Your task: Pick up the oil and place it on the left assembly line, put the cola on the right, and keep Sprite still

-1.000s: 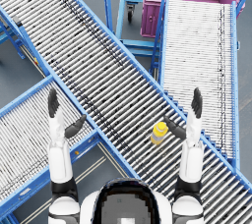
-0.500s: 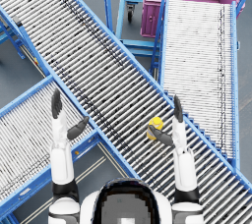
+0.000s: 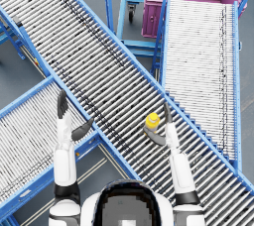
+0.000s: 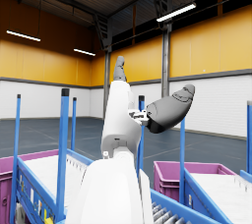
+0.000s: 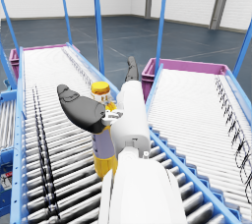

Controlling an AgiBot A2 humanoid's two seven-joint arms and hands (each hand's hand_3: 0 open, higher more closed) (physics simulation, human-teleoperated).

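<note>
Since the earlier frame, the right hand [image 3: 166,128] is brought leftward to the yellow-capped plastic oil bottle [image 3: 152,121], which is stood upright on the grey roller conveyor [image 3: 99,71], lower centre. Its fingers are spread and nothing is gripped. The left hand [image 3: 67,123] is likewise spread and empty. The bottle is judged light, rigid and slippery, and is best taken at the labelled mid-body.

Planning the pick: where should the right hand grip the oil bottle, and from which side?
Probably around its body, below the yellow cap, from the right: the bottle stands upright on the rollers, with the right hand open beside it.
</note>
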